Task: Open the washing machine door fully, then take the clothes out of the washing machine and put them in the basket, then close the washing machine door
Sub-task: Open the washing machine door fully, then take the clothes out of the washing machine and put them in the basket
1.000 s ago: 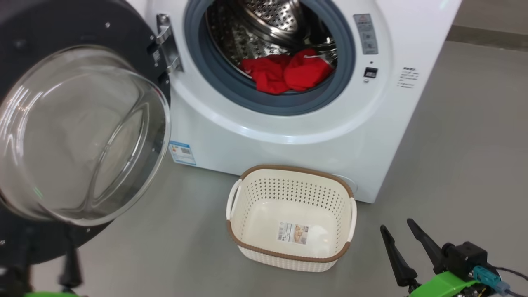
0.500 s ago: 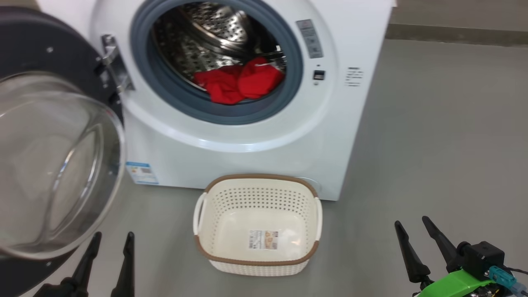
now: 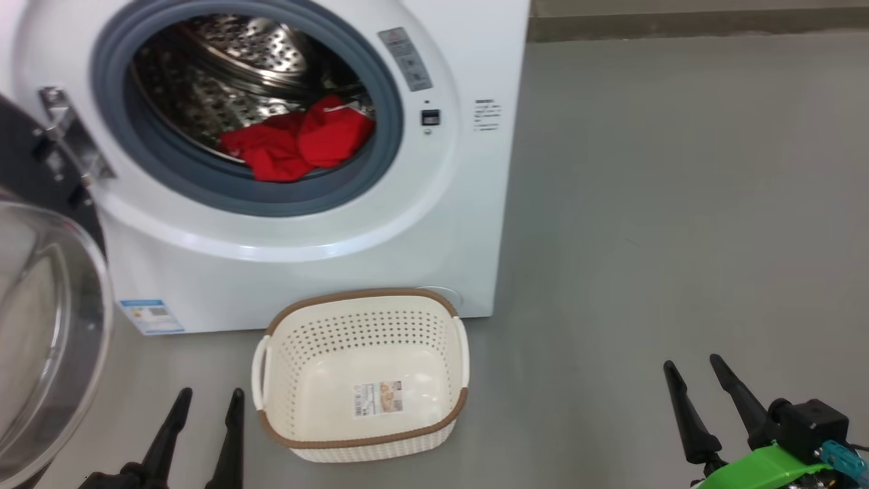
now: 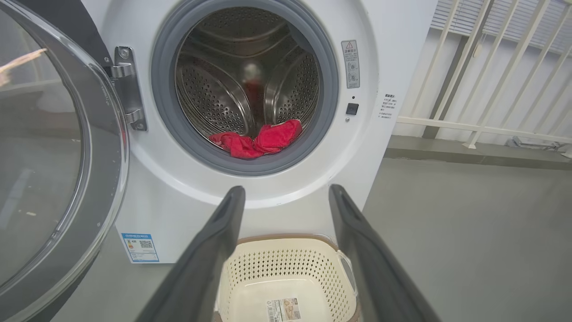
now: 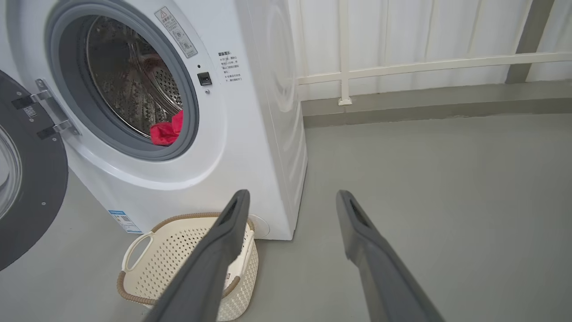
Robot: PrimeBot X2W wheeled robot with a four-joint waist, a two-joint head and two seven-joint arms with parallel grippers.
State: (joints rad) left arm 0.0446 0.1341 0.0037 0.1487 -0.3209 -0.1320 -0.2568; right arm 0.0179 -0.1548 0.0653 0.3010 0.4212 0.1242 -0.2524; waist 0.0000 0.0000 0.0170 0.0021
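The white washing machine [image 3: 434, 224] [image 4: 393, 58] [image 5: 268, 134] stands with its door [image 3: 41, 319] [image 4: 49, 147] [image 5: 31, 192] swung wide open to the left. Red clothes [image 3: 299, 142] [image 4: 259, 139] [image 5: 166, 130] lie at the front of the steel drum. On the floor before the machine sits the cream basket [image 3: 360, 373] [image 4: 286, 273] [image 5: 178, 255], with nothing in it but a sticker. My left gripper [image 3: 210, 395] [image 4: 286, 197] is open, low and just left of the basket. My right gripper [image 3: 692, 363] [image 5: 290, 199] is open, well to the basket's right.
Grey floor [image 3: 679, 204] stretches to the right of the machine. A white railing and wall [image 5: 424, 62] run behind it, with a grey skirting along the floor.
The head camera has swung to the right, so machine, door and basket sit further left in the picture. My left gripper has come closer to the basket. The clothes have not moved.
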